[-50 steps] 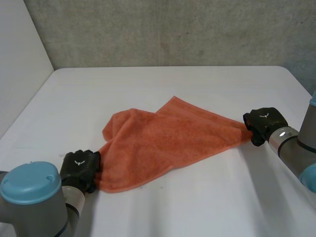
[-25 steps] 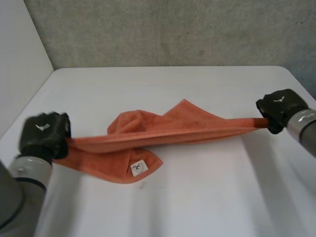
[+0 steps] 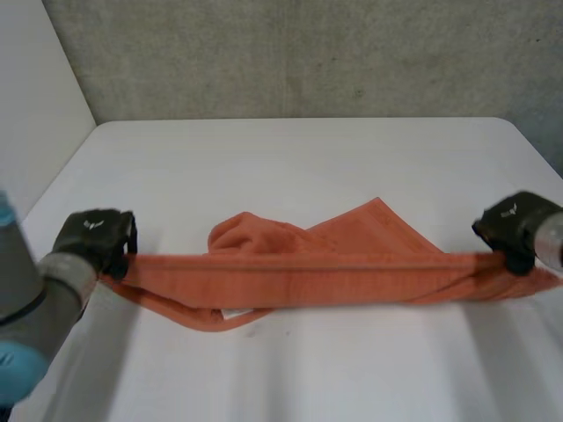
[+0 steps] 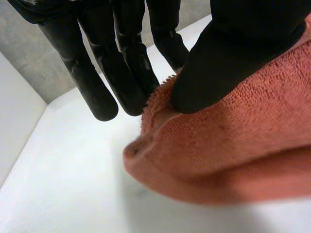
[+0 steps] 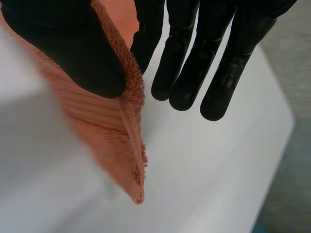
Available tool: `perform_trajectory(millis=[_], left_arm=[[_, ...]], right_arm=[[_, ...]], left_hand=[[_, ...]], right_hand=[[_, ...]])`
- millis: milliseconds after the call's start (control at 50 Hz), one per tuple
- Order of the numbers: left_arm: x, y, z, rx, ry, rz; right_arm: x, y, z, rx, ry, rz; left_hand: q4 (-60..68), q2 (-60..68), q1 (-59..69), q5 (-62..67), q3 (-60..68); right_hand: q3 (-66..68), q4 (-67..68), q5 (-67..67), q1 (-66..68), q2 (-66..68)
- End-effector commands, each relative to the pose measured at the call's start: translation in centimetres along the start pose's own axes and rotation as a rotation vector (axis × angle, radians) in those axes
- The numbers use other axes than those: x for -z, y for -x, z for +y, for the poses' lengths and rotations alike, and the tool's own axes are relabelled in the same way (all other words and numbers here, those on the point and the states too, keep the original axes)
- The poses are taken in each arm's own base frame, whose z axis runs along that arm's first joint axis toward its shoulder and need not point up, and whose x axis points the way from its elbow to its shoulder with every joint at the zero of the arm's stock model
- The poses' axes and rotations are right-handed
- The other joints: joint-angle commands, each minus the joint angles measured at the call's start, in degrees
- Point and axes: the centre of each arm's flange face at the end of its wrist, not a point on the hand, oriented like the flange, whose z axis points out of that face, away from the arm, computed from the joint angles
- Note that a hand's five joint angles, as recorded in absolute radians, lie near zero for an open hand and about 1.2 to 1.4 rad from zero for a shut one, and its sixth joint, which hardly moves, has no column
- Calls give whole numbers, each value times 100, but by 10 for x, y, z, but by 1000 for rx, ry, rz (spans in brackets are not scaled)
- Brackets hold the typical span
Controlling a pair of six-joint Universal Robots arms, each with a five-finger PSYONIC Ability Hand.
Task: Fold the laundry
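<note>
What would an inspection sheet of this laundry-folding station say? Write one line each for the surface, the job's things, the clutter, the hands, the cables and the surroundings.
Surface: white table.
Job's things: one orange towel, stretched into a long band between the two hands, with a bunched part behind the band.
Clutter: nothing seen.
Hands: the left hand pinches one end of the towel between thumb and fingers; the right hand pinches the other end the same way.
Cables: nothing seen.
Surroundings: grey wall behind the table.
</note>
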Motion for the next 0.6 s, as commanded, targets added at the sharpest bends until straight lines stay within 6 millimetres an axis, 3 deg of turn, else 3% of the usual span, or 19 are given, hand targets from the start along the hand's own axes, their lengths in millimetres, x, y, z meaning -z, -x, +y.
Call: perform_trajectory(millis=[20,40,60,80,100,140,160,180,200,240,320,360,460,480,520,540,560,580,600], left_arm=[[-63,14,-91,-38,-348,-87],[-63,14,-91,-38,-349,-87],[-65,22,-125,-27,-474,-118],[-62,28,-161,-16,-617,-153],[-62,28,-161,-16,-618,-153],[-45,39,-222,14,-906,-214],[-44,39,-222,14,-908,-214],[-31,46,-245,30,-1039,-252],[-30,46,-246,30,-1040,-253],[-9,53,-271,50,-1215,-295],[-7,47,-265,53,-1193,-277],[-11,42,-254,52,-1150,-259],[-34,27,-200,38,-966,-210],[-34,27,-200,38,-965,-210],[-45,19,-167,31,-868,-182],[-45,19,-167,31,-867,-181],[-52,13,-146,24,-806,-163],[-52,13,-146,24,-806,-163],[-60,7,-124,16,-743,-144]], right_arm=[[-31,-58,-87,-25,-323,394],[-23,-81,-112,-52,-440,510],[-23,-81,-113,-53,-441,511],[-11,-104,-135,-84,-560,623],[-11,-104,-135,-84,-562,624],[20,-140,-168,-151,-792,802],[20,-140,-168,-151,-793,803],[40,-155,-179,-181,-894,882],[58,-163,-187,-199,-973,933],[67,-166,-189,-207,-1005,954],[65,-157,-183,-205,-976,914],[48,-140,-170,-204,-908,841],[20,-113,-145,-192,-807,713],[20,-113,-145,-192,-807,712],[4,-93,-130,-183,-751,630],[4,-93,-130,-183,-751,629],[-4,-81,-120,-181,-713,585],[-13,-68,-109,-179,-669,542],[-13,-68,-109,-179,-669,542]], left_hand=[[1026,1026,1213,1113,1034],[1026,1026,1213,1113,1034],[1026,1026,1213,1113,1034],[1026,1026,1213,1113,1034],[1026,1026,1213,1113,1034],[1026,1026,1213,1113,1034],[1026,1026,1213,1113,1034],[1026,1026,1213,1113,1034],[1026,1026,1213,1113,1034],[1026,1026,1213,1113,1034],[1026,1026,1213,1113,1034],[1026,1026,1213,1113,1034],[1026,1026,1213,1113,1034],[1026,1026,1213,1113,1034],[1026,1026,1213,1113,1034],[1026,1026,1213,1113,1034],[1026,1026,1213,1113,1034],[1026,1026,1213,1113,1034],[1026,1026,1213,1113,1034]], right_hand=[[1163,1162,1379,2422,1234],[1163,1162,1379,2422,1234],[1163,1162,1379,2422,1234],[1163,1162,1379,2422,1234],[1163,1162,1379,2422,1234],[1163,1162,1379,2422,1234],[1163,1162,1379,2422,1234],[1163,1162,1379,2422,1234],[1163,1162,1379,2422,1234],[1163,1162,1379,2422,1234],[1163,1162,1379,2422,1234],[1163,1162,1379,2422,1234],[1163,1162,1379,2422,1234],[1163,1162,1379,2422,1234],[1163,1162,1379,2422,1234],[1163,1162,1379,2422,1234],[1163,1162,1379,2422,1234],[1163,1162,1379,2422,1234],[1163,1162,1379,2422,1234]])
